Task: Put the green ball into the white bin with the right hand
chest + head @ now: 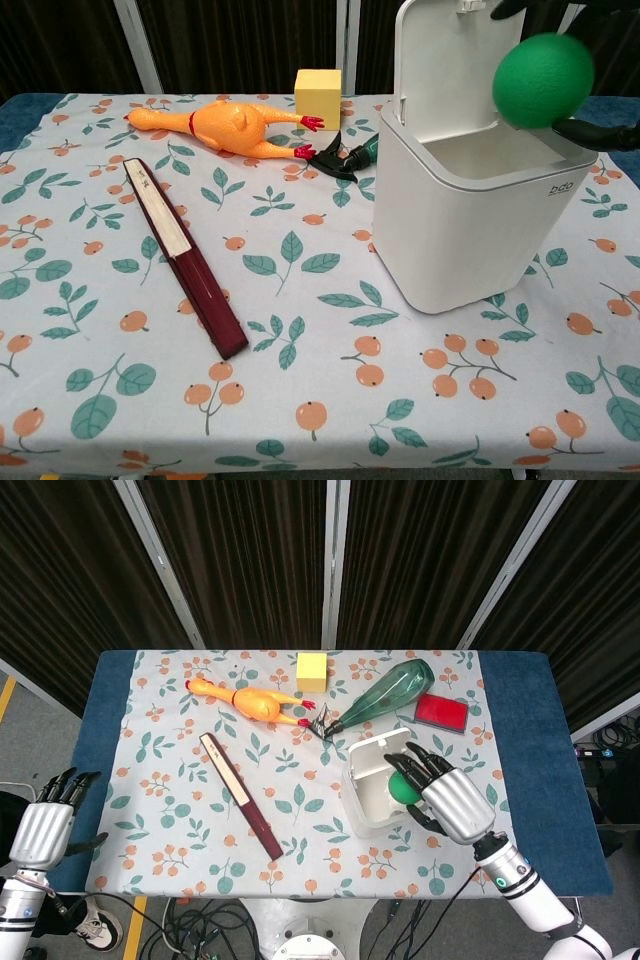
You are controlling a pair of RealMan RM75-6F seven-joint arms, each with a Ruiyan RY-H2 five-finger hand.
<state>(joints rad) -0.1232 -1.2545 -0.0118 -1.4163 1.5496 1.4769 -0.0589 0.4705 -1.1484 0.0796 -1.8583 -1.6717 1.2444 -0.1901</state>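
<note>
The green ball (404, 788) (543, 81) is being let go by my right hand (446, 797), above the open mouth of the white bin (368, 817) (470, 235). The bin's lid stands raised at the back. In the chest view only dark fingers (603, 135) of that hand show around the ball at the upper right. My left hand (45, 825) hangs off the table's left edge, fingers apart, holding nothing.
On the flowered cloth lie a rubber chicken (248, 701) (226, 126), a yellow block (312, 670) (318, 93), a green glass bottle (388, 693), a red flat box (441, 711) and a dark maroon closed fan (240, 795) (184, 257).
</note>
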